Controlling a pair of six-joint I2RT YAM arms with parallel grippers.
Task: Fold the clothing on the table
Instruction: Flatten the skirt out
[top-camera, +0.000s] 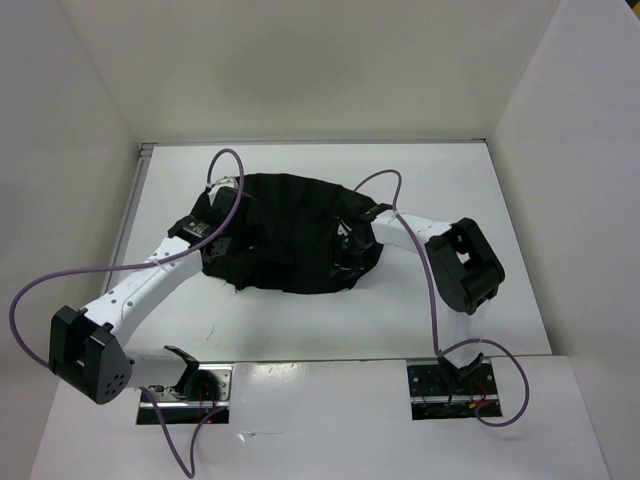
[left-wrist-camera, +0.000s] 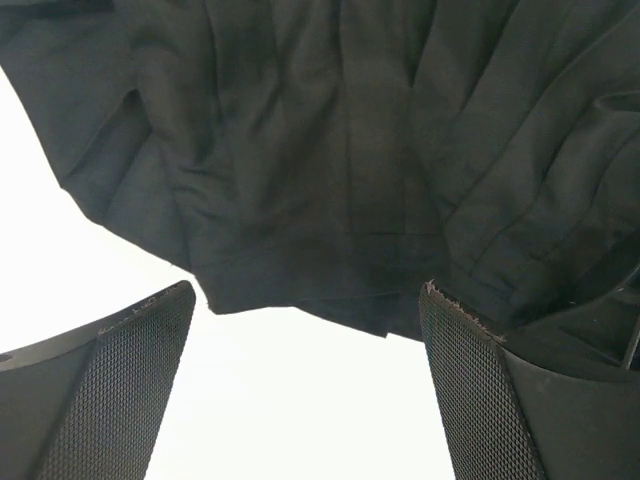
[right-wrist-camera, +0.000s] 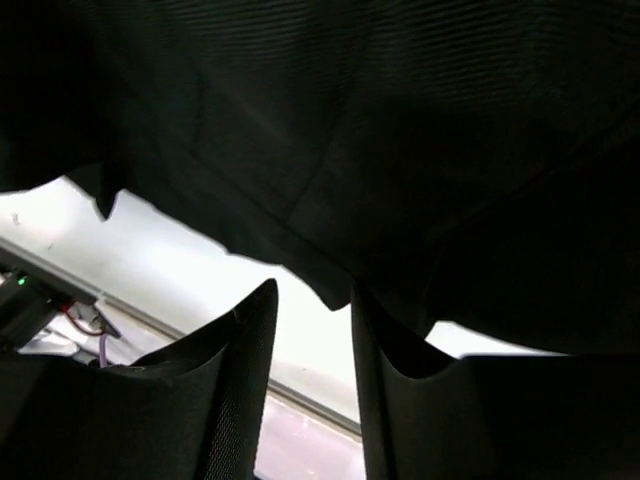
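The clothing (top-camera: 290, 225), a black pleated skirt, lies rumpled at the middle of the white table (top-camera: 300, 325). My left gripper (top-camera: 222, 232) is at its left edge. In the left wrist view this gripper (left-wrist-camera: 308, 290) stands wide open over bare table (left-wrist-camera: 300, 400), the skirt's hem (left-wrist-camera: 330, 150) just ahead and the right fingertip (left-wrist-camera: 440, 310) at the fabric's edge. My right gripper (top-camera: 350, 245) is over the skirt's right part. In the right wrist view its jaws (right-wrist-camera: 314, 290) stand narrowly apart, table showing through the gap, and dark fabric (right-wrist-camera: 400, 130) hangs over the tips.
White walls enclose the table on three sides, and a thin metal edge (top-camera: 128, 215) runs down its left side. Purple cables (top-camera: 225, 160) loop above both arms. The arm bases (top-camera: 185, 385) sit at the near edge. The table's near rim (right-wrist-camera: 300, 395) shows behind the right fingers.
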